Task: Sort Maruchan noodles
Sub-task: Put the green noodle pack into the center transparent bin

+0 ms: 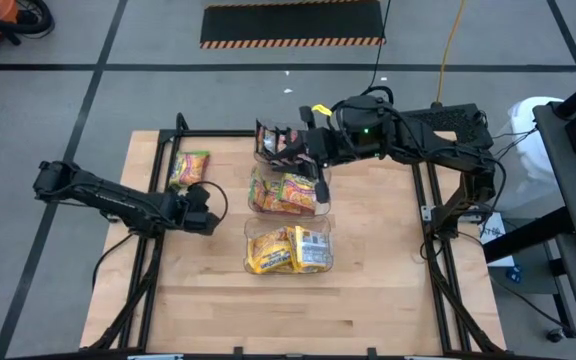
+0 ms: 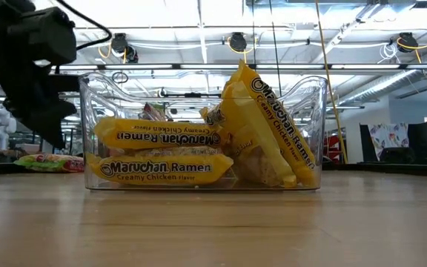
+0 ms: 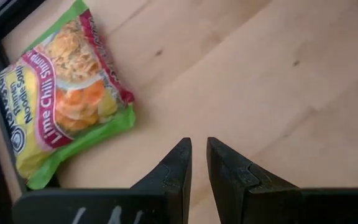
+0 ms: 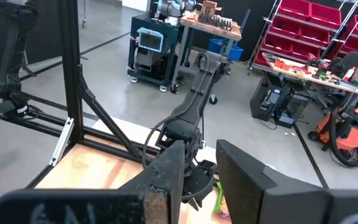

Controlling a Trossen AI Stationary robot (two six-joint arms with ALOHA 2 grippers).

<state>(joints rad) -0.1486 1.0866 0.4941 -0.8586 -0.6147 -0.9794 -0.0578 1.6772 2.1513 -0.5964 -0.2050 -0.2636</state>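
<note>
Lying flat on the counter near its far-left edge, one green-and-yellow noodle packet rests outside the bins — the left wrist view shows its "Lime Chili" print. Yellow Creamy Chicken packets fill the nearest clear bin; a middle bin behind it holds green-yellow packets, and a far bin holds dark ones. The left hand sits low between the loose packet and the bins, fingers nearly together with a slim gap, empty. The right hand hovers at the far bin — fingers parted, holding nothing.
</note>
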